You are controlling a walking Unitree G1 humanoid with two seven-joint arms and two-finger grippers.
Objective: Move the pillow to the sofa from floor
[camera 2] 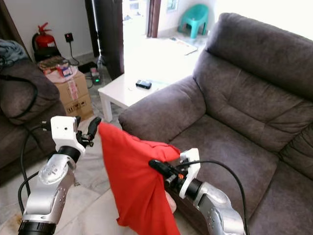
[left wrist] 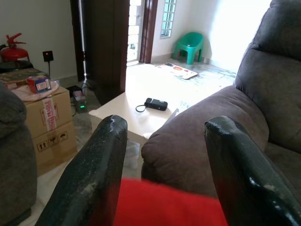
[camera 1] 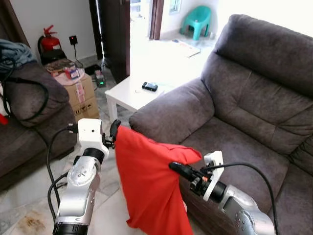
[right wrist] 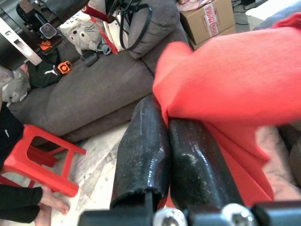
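Observation:
The red pillow (camera 1: 149,181) hangs limp in the air between my two arms, just in front of the dark grey sofa (camera 1: 244,122). My left gripper (camera 1: 115,131) holds its upper left corner, and red fabric (left wrist: 164,207) sits between the two black fingers (left wrist: 89,179). My right gripper (camera 1: 175,167) pinches the upper right corner close to the sofa's seat edge. Its fingers (right wrist: 146,146) are pressed together on the cloth (right wrist: 235,80). The pillow's lower edge hangs above the floor.
A white low table (camera 1: 129,93) with a black device (camera 1: 149,86) stands beside the sofa arm. A cardboard box (camera 1: 80,95) and a second grey sofa (camera 1: 29,122) are at the left. A red stool (right wrist: 42,160) and a person's limb (right wrist: 49,200) are nearby.

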